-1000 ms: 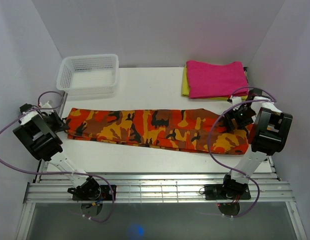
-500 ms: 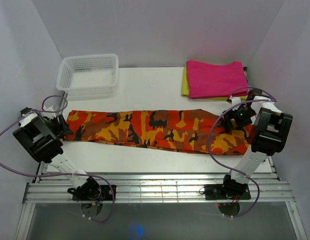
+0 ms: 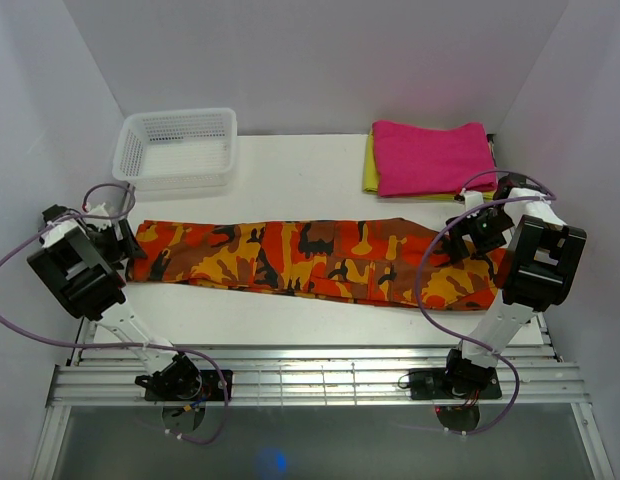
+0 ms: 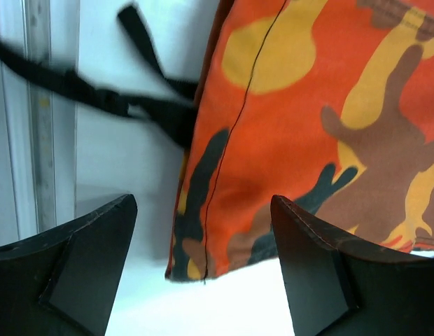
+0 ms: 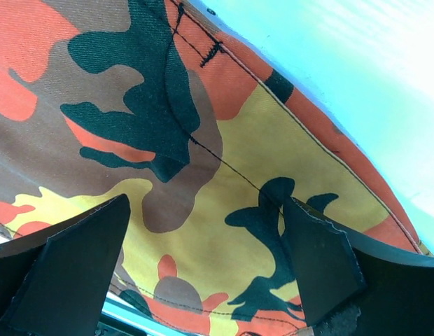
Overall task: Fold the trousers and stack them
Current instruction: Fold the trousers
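The trousers (image 3: 310,262) lay flat in one long strip, left gripper (image 4: 203,203) gaping wide at their left end, right gripper (image 5: 204,203) wide open over the other, both apparently holding nothing.

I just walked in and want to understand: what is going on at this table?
Two robot arms are working on the long soft camouflage trousers in orange, red, yellow and black, which lie stretched flat across the white table. The left arm is at their left end and the right arm over their right end, both with jaws open, gripping nothing. Behind are a white plastic mesh basket and a folded magenta-pink cloth.
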Controlling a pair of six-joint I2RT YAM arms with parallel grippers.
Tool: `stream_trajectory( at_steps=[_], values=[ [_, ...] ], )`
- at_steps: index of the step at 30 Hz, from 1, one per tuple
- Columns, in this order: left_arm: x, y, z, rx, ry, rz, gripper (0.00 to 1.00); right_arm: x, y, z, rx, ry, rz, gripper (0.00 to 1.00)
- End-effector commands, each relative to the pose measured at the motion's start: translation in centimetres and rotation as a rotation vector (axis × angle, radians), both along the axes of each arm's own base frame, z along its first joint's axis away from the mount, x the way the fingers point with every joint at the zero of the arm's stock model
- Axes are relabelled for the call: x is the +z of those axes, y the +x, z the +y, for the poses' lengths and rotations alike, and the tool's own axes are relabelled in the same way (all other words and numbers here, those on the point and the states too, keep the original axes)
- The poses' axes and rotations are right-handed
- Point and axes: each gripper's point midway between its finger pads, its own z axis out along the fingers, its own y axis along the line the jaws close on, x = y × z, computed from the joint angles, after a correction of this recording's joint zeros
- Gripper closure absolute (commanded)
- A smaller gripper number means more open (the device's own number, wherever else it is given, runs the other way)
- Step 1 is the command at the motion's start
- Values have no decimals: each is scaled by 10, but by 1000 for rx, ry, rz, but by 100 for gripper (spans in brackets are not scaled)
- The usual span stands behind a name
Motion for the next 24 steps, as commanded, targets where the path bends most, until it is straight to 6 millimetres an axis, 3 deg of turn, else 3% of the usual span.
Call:
stream_trajectory(
  at_steps=[1, 4, 8, 11, 14, 15, 16, 17, 24],
  values=[
    [-8, 19, -7, -65, 10, -26, 11, 21, 7, -2, -9, -9, -32, 4],
    [-21, 19, -26, -82, -42, -6, 16, 22, 7, -3, -10, -17, -32, 4],
    [-35, 11, -41, -50, -109, 32, 31, 23, 7, -4, -11, -27, -32, 4],
    [-43, 5, -45, -32, -131, 55, 44, 23, 6, -4, -9, -28, -31, 3],
    [-39, 8, -46, -17, -140, 43, 65, 22, 6, -4, -11, -27, -29, 3],
    [-35, 11, -44, -13, -136, 32, 73, 22, 6, -5, -12, -26, -29, 3],
    [-27, 13, -39, 7, -132, 12, 91, 22, 6, -4, -11, -25, -28, 3],
    [-21, 16, -34, 19, -130, -4, 100, 23, 5, -4, -10, -23, -29, 3],
    [47, 39, 14, 35, -57, -121, 100, 25, 2, 3, 2, 7, -34, 2]
  ],
)
